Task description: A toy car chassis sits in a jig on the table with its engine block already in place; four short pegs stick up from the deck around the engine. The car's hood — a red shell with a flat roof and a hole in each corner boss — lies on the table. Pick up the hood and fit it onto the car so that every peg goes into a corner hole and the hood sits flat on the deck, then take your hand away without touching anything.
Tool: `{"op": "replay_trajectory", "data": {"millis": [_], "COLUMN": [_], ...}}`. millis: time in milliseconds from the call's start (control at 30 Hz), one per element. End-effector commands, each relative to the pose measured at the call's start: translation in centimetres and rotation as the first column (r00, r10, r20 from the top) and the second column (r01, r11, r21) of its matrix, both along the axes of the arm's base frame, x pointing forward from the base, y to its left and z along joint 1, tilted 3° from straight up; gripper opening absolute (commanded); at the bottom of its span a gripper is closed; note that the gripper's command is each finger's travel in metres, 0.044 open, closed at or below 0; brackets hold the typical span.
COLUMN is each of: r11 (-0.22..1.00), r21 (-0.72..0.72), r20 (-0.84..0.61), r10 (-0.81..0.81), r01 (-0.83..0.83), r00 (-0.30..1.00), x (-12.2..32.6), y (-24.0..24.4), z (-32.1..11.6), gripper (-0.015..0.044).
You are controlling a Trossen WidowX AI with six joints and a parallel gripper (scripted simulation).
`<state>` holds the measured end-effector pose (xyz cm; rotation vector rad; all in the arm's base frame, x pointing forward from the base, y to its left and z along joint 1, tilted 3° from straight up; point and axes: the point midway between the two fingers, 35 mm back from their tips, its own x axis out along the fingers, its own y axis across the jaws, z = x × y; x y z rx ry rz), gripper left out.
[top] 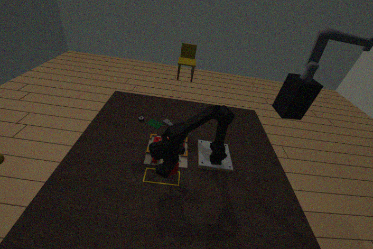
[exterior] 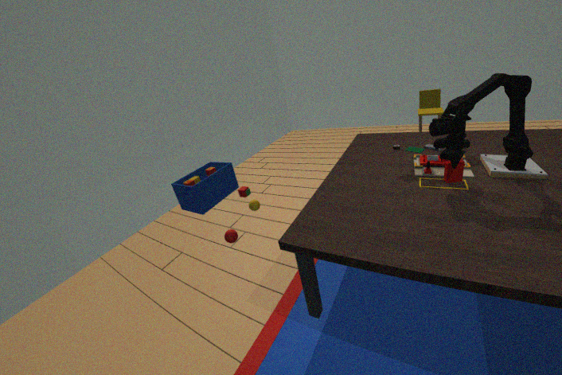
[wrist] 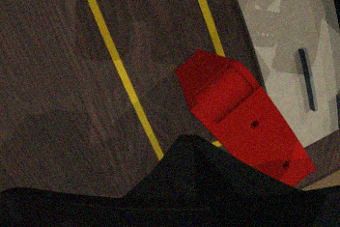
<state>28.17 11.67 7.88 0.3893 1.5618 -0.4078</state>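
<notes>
One red hood [wrist: 241,119] stands unheld on the table [exterior: 372,225] toward its far edge. It rests at the yellow outline's [wrist: 123,65] jig-side border. Just beyond stands the jig [wrist: 284,40], with the chassis [exterior: 431,161] seated in it.

The red hood [wrist: 241,117] stands unheld on the table, at the yellow outline's [wrist: 123,61] edge beside the jig plate [wrist: 284,52]. Chassis [exterior: 431,160] and arm [top: 192,125] crowd the jig; the desk [top: 90,203] in front lies open.
</notes>
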Motion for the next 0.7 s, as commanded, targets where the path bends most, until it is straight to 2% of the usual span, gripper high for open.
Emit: {"op": "replay_trajectory", "data": {"millis": [0, 667], "r11": [1.000, 0.992], "r21": [-0.006, -0.008], "r20": [0.004, 0.006], "r10": [-0.021, -0.125], "r01": [0.021, 0.125], "r00": [1.000, 0.992], "x": [0.11, 0.17], "y": [-0.09, -0.21], "z": [0.05, 0.05], "gripper": [0.0000, 0.0000]}}
